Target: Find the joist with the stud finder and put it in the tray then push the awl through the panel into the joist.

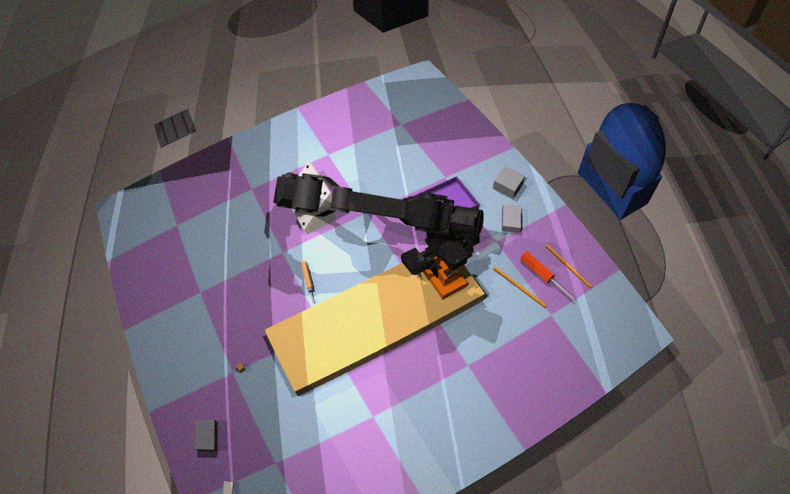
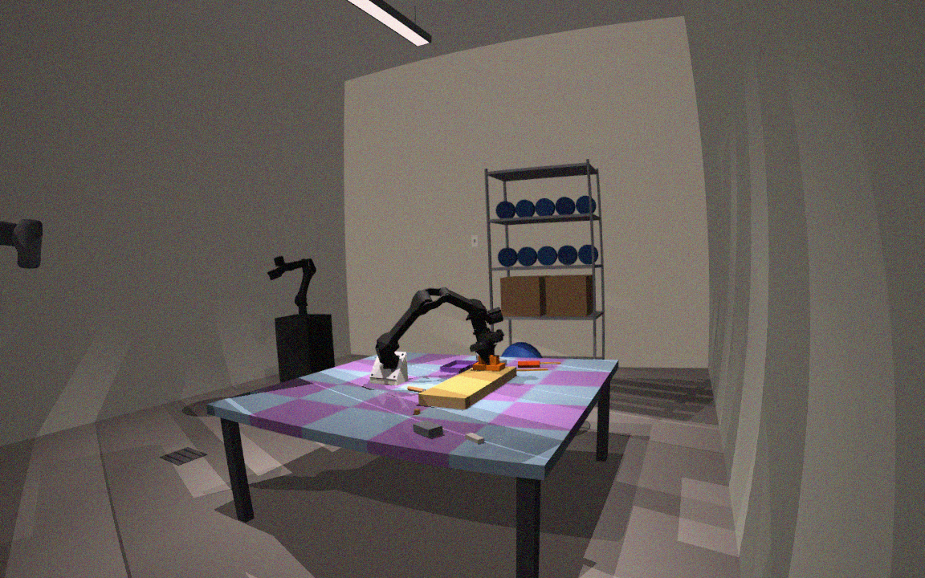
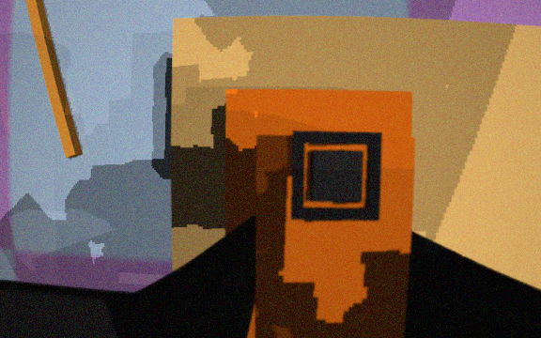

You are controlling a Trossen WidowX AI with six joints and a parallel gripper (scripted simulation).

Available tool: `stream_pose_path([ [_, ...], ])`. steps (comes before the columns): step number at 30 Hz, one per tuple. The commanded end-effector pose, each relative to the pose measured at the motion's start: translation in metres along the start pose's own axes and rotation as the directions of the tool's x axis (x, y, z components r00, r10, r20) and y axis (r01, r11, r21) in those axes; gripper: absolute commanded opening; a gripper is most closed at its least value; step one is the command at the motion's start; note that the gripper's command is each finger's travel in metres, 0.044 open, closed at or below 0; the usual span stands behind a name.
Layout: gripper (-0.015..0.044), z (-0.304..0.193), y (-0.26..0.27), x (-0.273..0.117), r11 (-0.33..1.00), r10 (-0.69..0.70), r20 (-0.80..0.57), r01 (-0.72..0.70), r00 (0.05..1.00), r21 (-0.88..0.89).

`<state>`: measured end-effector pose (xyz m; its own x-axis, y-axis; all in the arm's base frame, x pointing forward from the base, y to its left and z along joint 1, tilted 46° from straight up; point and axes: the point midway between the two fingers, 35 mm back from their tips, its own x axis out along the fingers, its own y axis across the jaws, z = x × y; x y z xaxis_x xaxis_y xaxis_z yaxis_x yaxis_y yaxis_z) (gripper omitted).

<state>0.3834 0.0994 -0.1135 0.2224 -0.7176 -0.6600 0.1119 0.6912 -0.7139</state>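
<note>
My gripper (image 1: 441, 269) (image 2: 486, 358) (image 3: 317, 228) is shut on the orange stud finder (image 1: 450, 286) (image 2: 489, 366) (image 3: 346, 110). The stud finder is upright on or just above the right end of the yellow floor panel (image 1: 350, 335) (image 2: 457, 392) (image 3: 510, 117); the frames do not show clearly whether they touch. Its square display (image 3: 337, 176) looks dark in the wrist view. The purple tray (image 1: 468, 191) (image 2: 451, 368) is behind the panel, partly hidden by the arm. The awl (image 1: 306, 274) (image 2: 415, 389), with an orange handle and thin metal tip, lies behind the panel's left part. No joist shows.
A red screwdriver (image 1: 535, 266) (image 2: 529, 364) lies right of the panel between two thin orange sticks (image 1: 519, 287) (image 1: 568, 265). Two grey blocks (image 1: 508, 182) (image 1: 511, 217) are right of the tray. Another grey block (image 1: 206, 435) and a small orange cube (image 1: 239, 367) are at the left.
</note>
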Motion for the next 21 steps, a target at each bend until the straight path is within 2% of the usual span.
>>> stream_pose_path([
  [1, 0.0000, 0.000, -0.007, 0.000, 1.000, 0.001, -0.003, -0.001, 1.000, -0.001],
  [21, 0.0000, 0.000, -0.044, 0.001, 1.000, -0.001, -0.004, 0.001, 1.000, -0.002],
])
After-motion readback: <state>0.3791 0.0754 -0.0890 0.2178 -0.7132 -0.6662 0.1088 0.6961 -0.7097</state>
